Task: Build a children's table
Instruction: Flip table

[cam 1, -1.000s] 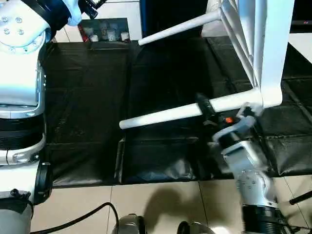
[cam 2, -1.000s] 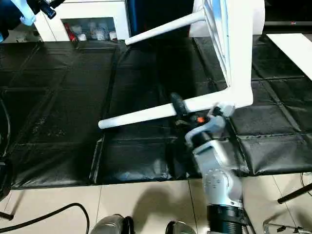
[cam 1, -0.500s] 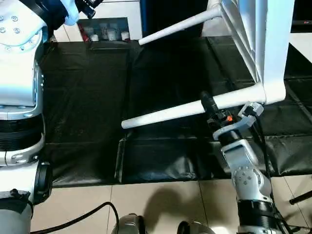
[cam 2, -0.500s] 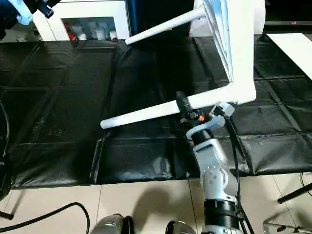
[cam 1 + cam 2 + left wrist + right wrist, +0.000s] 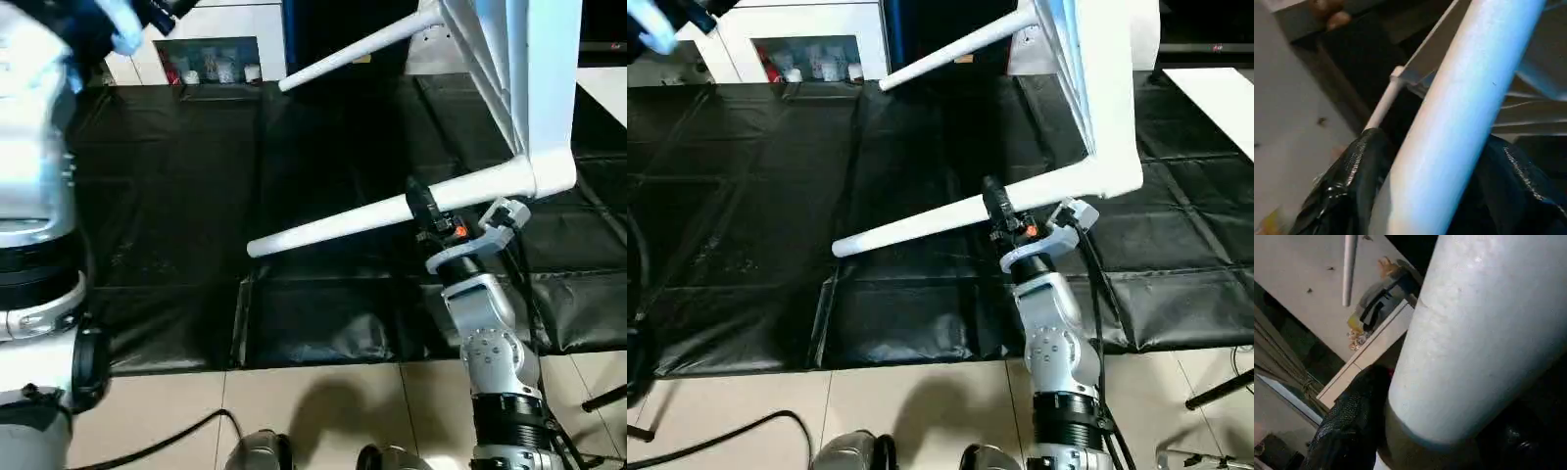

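Item: children's table (image 5: 544, 88), white plastic, partly built. I see it tipped on edge at the far right of the black work-table cover (image 5: 176, 196), ribbed underside facing left, two legs fitted in corner sockets and pointing left across the cover.

Near leg (image 5: 362, 217): long, round, tapered, its free tip hanging over the middle of the cover. Far leg (image 5: 353, 51): same pattern, higher, reaching toward the white cabinet (image 5: 235, 29) at the far edge.

Right gripper (image 5: 423, 208): clamped round the near leg close to its thick socket end; the right wrist view shows the leg sitting between the black fingers (image 5: 1349, 421).

Left gripper (image 5: 1415, 196): raised at the far left. The left wrist view shows a white leg lying between its fingers (image 5: 1344, 186); the pads hug it closely, though I cannot tell how firmly they bite.

Handling, my judgement: light for its bulk and stiff, but the smooth round plastic is likely slippery and a leg may turn in the grip. The long legs act as levers, so I would hold near the sockets, not the thin tips. The top may flex a little; it should not break easily.

Other: pale tiled floor (image 5: 323, 411) near the robot.
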